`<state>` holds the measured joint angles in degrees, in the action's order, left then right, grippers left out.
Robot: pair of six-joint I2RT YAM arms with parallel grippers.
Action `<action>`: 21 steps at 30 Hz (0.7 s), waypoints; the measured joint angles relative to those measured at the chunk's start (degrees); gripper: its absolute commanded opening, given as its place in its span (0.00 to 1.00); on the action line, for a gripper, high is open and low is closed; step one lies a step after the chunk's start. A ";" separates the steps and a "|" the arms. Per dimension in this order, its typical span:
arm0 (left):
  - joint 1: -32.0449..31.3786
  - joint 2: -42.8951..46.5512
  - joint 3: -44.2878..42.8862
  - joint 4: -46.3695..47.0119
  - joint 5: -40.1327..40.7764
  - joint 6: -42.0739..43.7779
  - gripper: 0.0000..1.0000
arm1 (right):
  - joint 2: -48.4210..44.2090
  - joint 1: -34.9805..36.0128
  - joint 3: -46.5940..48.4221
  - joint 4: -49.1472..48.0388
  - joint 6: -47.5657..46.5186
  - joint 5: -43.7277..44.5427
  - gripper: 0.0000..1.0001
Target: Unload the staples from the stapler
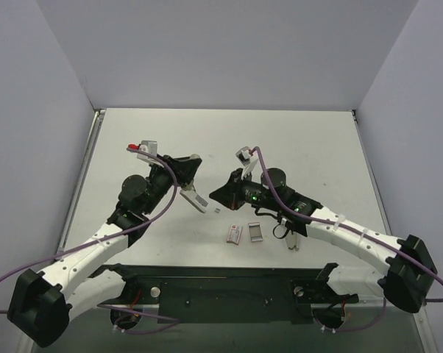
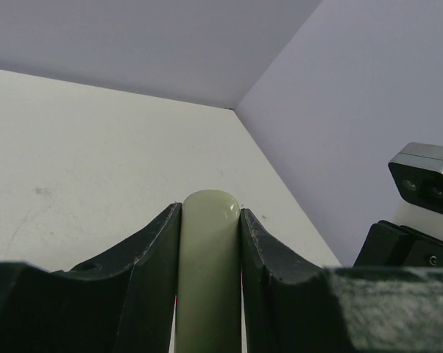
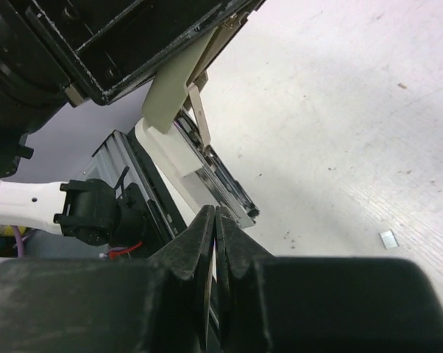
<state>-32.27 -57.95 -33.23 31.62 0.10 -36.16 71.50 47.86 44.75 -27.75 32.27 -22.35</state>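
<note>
My left gripper point(image 2: 210, 209) is shut on the olive-grey rounded bar point(image 2: 209, 257) at the top of the stapler point(image 3: 207, 176). The stapler hangs open above the table's middle point(image 1: 196, 198). In the right wrist view its silver metal body with a black end slants down from the olive bar point(image 3: 170, 95). My right gripper point(image 3: 215, 212) is shut with nothing visible between its fingers, its tips just short of the stapler's lower end point(image 1: 217, 195). I see no staples inside the stapler. A tiny silvery bit point(image 3: 388, 238) lies on the table; I cannot tell if it is staples.
Two small flat pieces, one white and red point(image 1: 234, 233) and one grey point(image 1: 256, 232), lie on the table in its near half. The black base rail point(image 1: 229, 294) runs along the near edge. Grey walls close in the table on three sides.
</note>
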 measured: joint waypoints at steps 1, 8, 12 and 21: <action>0.00 1.11 0.00 -0.22 -0.31 -0.35 0.00 | -1.97 0.61 -0.09 1.55 -0.87 0.94 0.00; 0.00 6.05 0.00 -3.10 -0.83 -2.36 0.00 | -11.13 8.24 -0.09 11.17 -5.07 7.76 0.00; 0.00 7.50 0.00 -4.83 0.09 -3.26 0.00 | -12.44 14.80 -0.85 13.42 -5.33 10.71 0.00; 0.00 10.05 0.00 -10.56 3.65 -8.35 0.00 | -9.35 25.90 -1.81 14.78 -7.98 21.38 0.00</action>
<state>-32.27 -47.90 -33.23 21.06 3.75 -44.51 62.15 73.76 42.94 -12.97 24.29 -0.97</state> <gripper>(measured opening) 0.425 0.001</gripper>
